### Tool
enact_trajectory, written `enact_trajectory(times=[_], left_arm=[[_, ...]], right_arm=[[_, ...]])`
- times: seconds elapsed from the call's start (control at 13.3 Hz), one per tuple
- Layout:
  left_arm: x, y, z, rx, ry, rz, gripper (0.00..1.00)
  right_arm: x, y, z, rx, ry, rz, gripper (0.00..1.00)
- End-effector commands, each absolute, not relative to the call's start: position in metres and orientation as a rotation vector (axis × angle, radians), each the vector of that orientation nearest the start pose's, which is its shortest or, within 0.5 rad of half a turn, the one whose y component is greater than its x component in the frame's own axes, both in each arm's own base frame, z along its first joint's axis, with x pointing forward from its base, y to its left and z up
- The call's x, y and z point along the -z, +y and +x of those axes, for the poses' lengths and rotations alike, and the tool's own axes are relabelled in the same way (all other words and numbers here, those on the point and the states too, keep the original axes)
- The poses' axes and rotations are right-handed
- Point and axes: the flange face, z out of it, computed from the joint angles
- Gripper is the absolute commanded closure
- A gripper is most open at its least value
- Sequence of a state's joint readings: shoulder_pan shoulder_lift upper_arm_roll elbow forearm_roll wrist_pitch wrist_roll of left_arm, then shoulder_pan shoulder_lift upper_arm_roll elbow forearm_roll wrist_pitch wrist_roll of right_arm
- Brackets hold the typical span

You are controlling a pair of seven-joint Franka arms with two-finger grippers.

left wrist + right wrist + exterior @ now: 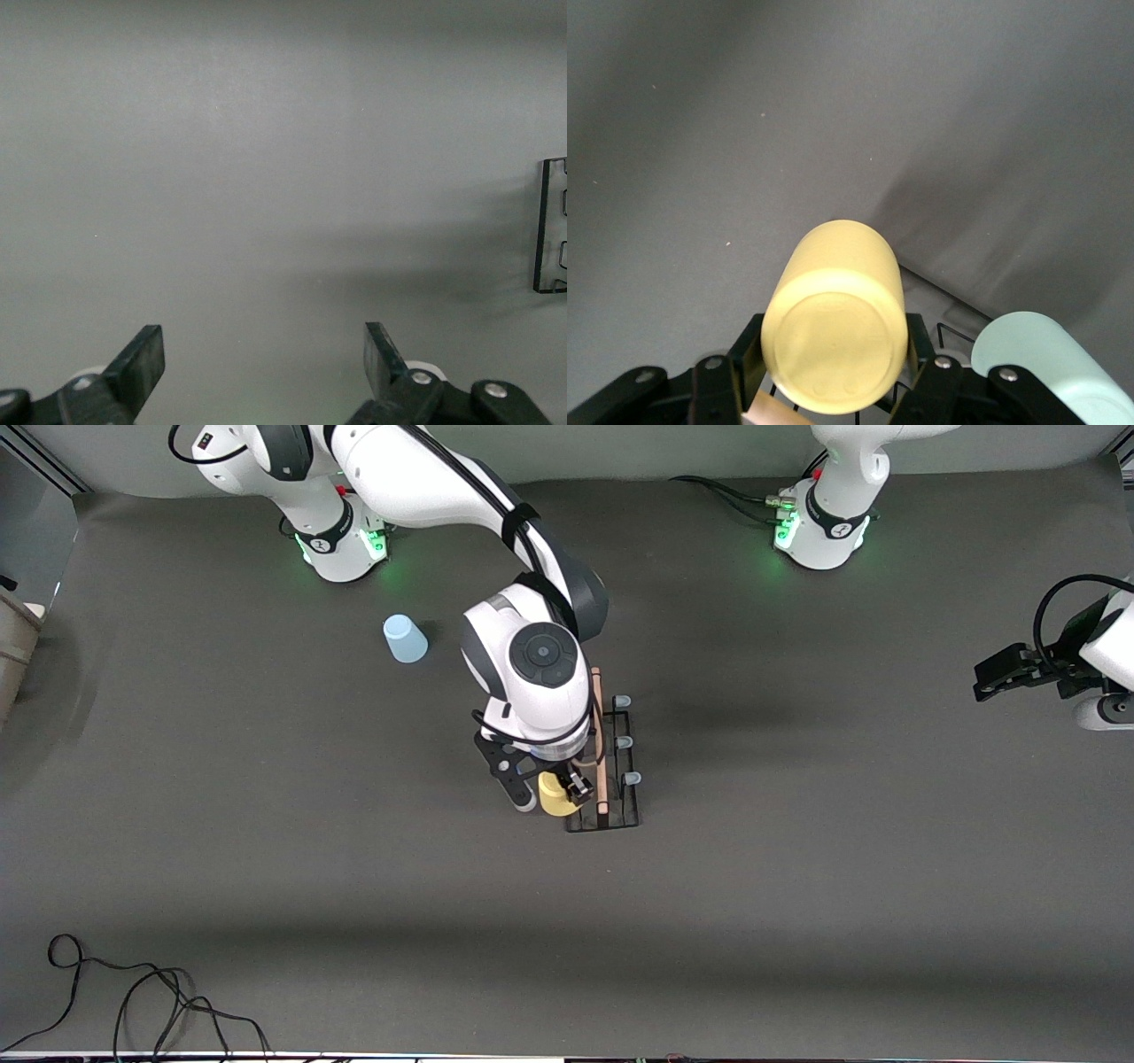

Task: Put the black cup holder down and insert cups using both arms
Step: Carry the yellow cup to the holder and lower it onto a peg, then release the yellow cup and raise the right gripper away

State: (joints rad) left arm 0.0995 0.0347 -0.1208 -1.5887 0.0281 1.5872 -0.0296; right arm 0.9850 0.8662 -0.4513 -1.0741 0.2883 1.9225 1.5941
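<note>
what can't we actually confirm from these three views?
- Yellow cup, held by the shut right gripper at the black cup holder: whether it sits on a peg is hidden, by the right arm's wrist in the front view and by the cup itself in the right wrist view.
- Pale green cup: cut off by the right wrist view's edge; hidden under the arm in the front view.
- Left gripper, open and waiting: that arm is cut by the front view's edge.

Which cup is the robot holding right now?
The yellow cup. The right end effector pinches it over the black cup holder, while the light blue cup stands alone on the table.
</note>
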Motion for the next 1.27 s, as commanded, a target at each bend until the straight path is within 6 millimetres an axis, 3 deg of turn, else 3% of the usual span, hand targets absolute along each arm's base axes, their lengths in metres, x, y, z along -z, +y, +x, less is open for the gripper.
enact_trajectory(times=[0.0,0.07,0.15,0.22,0.37,0.52,0.82,1.05,1.2], left_arm=[[-0.599,-0.008,0.562,-0.052,0.011,-3.119,0.00],[-0.599,-0.008,0.562,-0.054,0.011,-3.119,0.00],[-0.600,-0.009,0.562,-0.054,0.013,-3.119,0.00],[-0.601,-0.009,0.562,-0.052,0.013,-3.117,0.00],[-0.600,-0.009,0.562,-0.052,0.013,-3.119,0.00],[-0.601,-0.010,0.561,-0.056,0.018,-3.117,0.00],[-0.601,-0.010,0.562,-0.049,0.016,-3.119,0.00],[-0.602,-0.010,0.561,-0.047,0.018,-3.119,0.00],[-0.602,-0.010,0.561,-0.047,0.018,-3.117,0.00]], right_arm=[[-0.319,0.508,0.586,0.122,1.490,-2.728,0.98],[-0.315,0.508,0.587,0.130,1.489,-2.723,0.87],[-0.310,0.508,0.587,0.130,1.495,-2.725,0.29],[-0.312,0.507,0.588,0.131,1.494,-2.722,0.00],[-0.326,0.505,0.588,0.126,1.492,-2.713,0.00],[-0.359,0.497,0.586,0.096,1.509,-2.725,0.00],[-0.453,0.461,0.577,-0.014,1.484,-2.753,0.00],[-0.526,0.412,0.564,-0.099,1.234,-2.879,0.00],[-0.564,0.355,0.561,-0.128,1.045,-2.965,0.00]])
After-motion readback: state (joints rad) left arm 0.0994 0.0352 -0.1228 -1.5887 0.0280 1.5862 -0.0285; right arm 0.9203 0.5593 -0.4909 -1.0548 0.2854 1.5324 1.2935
